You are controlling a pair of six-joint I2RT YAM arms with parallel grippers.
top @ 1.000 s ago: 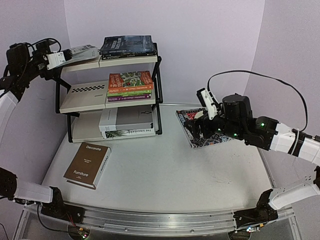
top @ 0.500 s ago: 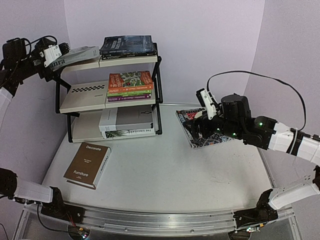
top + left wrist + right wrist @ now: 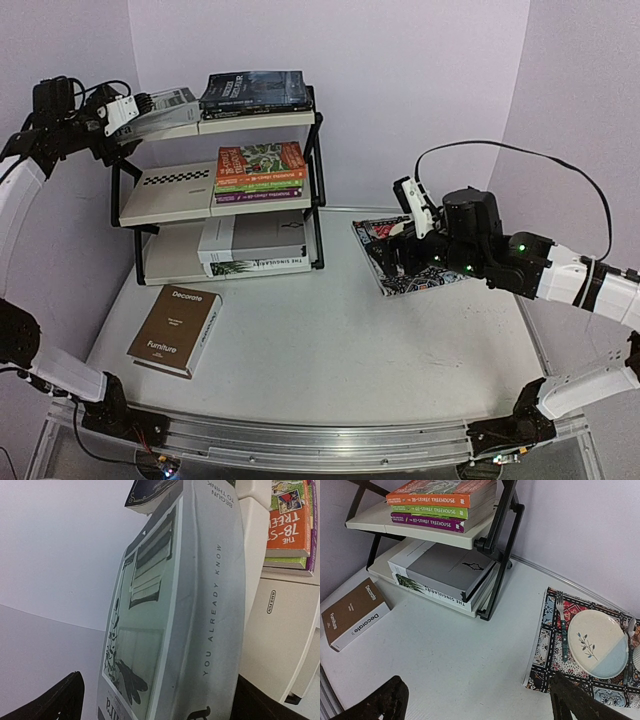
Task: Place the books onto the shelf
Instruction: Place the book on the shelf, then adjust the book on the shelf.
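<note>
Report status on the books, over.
Left fingers open around grey book at shelf top. Right fingers open, empty. Brown book on table. Nothing blocking.

One shelf (image 3: 165, 195), three tiers on it; up top, one grey book (image 3: 165, 103) and a dark stack (image 3: 255, 90), how many in it can't be told from here; middle tier, three Treehouse paperbacks (image 3: 440, 502), orange, green, purple; bottom tier, two large books (image 3: 445, 570), grey over white; down on the table (image 3: 350, 340), one brown book (image 3: 175, 330); away from the shelf, one placemat (image 3: 545, 645), one plate (image 3: 597, 642), one fork (image 3: 563, 630).
</note>
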